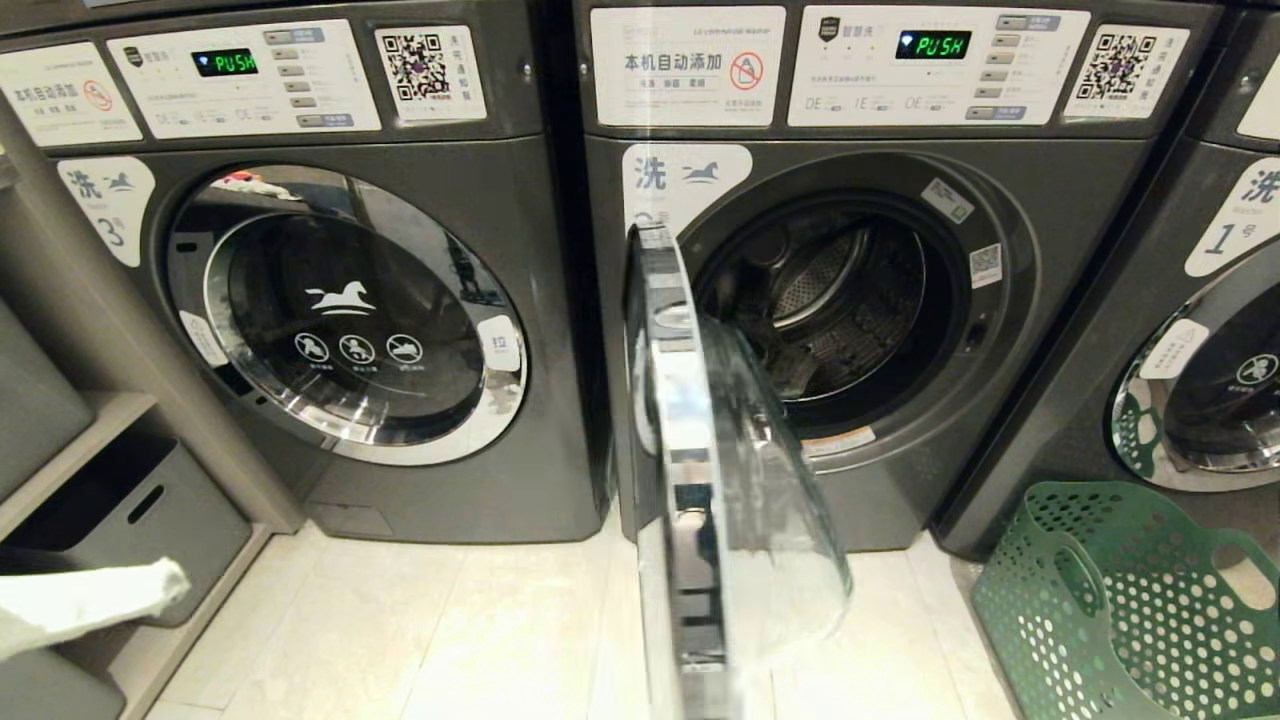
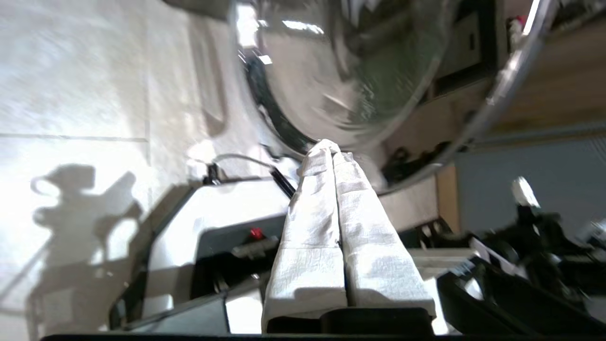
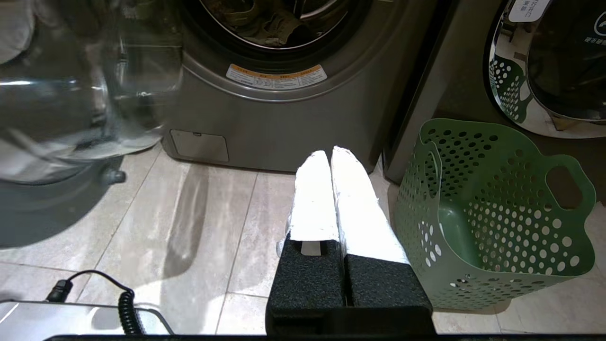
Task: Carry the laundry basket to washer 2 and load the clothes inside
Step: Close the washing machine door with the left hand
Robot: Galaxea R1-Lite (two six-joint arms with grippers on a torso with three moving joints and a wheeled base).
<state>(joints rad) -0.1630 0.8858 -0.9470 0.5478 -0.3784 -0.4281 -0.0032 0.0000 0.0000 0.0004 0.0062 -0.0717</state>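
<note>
Now, laundry basket point(image 3: 492, 213) beside closed right fingers point(image 3: 350, 189)

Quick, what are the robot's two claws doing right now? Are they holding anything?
Left gripper: shut, holding nothing, near the open washer door.
Right gripper: shut, holding nothing, beside the laundry basket.

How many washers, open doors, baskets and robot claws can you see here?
Washers: 3, labelled 3, 2 and 1
Open doors: 1
Green baskets: 1
Claws: 2, left claw, right claw
Total: 7
</note>
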